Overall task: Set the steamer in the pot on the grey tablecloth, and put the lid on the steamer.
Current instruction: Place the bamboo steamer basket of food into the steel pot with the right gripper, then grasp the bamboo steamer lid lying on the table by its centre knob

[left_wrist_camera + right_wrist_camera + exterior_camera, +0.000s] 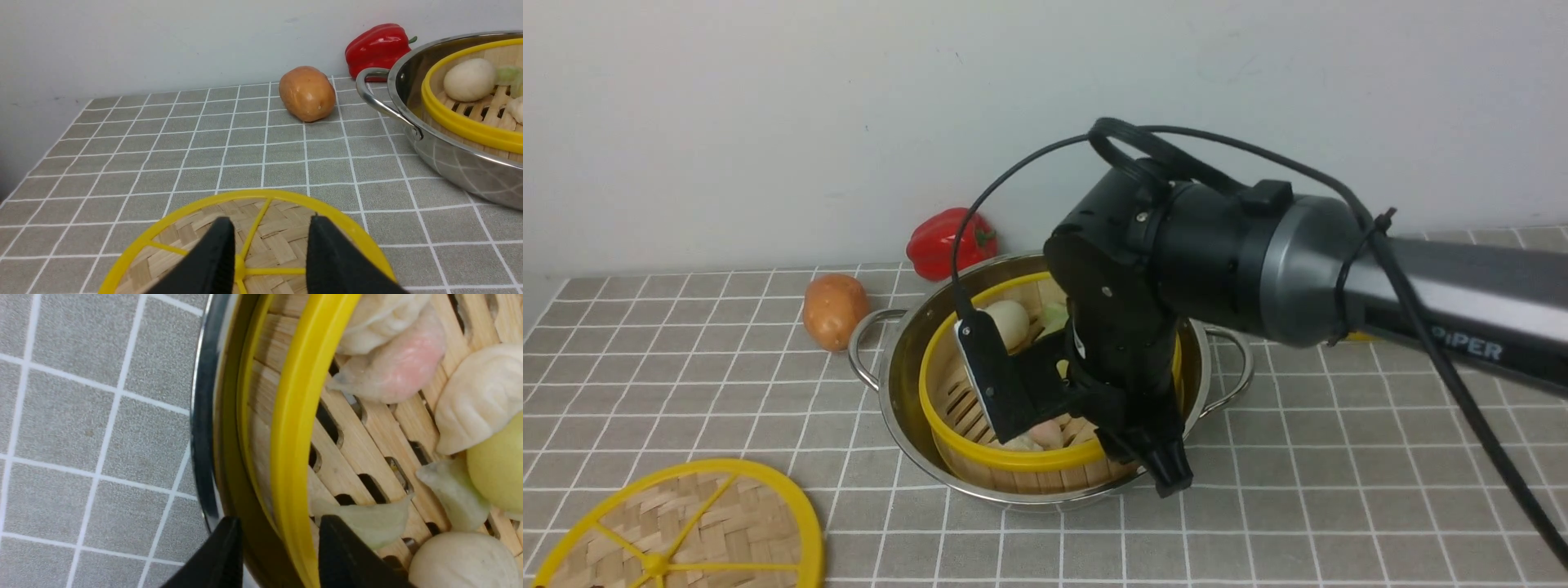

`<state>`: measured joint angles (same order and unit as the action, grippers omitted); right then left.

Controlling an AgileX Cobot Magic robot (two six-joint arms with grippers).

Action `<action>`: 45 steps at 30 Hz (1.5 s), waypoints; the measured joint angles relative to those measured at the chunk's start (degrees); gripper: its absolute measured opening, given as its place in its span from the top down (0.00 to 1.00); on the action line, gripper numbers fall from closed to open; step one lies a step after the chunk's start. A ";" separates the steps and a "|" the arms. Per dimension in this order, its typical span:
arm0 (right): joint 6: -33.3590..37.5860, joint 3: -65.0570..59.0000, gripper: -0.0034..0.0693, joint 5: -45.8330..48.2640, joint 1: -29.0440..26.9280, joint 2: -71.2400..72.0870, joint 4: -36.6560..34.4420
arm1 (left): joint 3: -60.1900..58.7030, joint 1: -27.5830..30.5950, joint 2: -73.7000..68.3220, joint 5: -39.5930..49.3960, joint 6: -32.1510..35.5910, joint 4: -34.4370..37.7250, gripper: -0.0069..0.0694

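The lid lies flat on the cloth at the lower left of the front view, closest to the camera. In the left wrist view the left gripper hangs right over it, jaws parted either side of its hub, holding nothing; whether the tips touch the weave I cannot tell. Up and to the right of the lid, mid-frame, the steamer sits inside the pot, dumplings on its floor. The right gripper hangs over the steamer's near rim, both fingertips still above it, parted with slack showing, so not pinching. The left gripper is plainly the nearer to the lid; its path runs right and up-frame, where the right arm covers the steamer. Beyond stand a potato and pepper
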<state>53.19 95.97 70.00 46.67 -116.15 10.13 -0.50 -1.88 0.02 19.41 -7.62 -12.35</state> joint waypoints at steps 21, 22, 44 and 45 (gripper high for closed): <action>-58.70 0.00 0.97 -2.91 0.00 25.37 6.83 | 0.00 0.00 0.00 0.00 0.00 0.00 0.59; -62.45 0.00 0.97 -5.44 0.00 27.00 6.83 | 0.00 0.00 0.00 0.00 0.00 0.00 0.59; -71.38 -15.60 0.91 -10.57 -6.12 46.88 7.40 | 0.00 0.00 0.00 0.00 0.00 0.00 0.59; -72.22 -20.62 0.90 -12.27 -9.16 51.85 7.36 | 0.00 0.00 0.00 0.00 0.00 0.00 0.59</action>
<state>-19.03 75.35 57.74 37.51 -64.30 17.49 -0.50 -1.88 0.02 19.41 -7.62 -12.35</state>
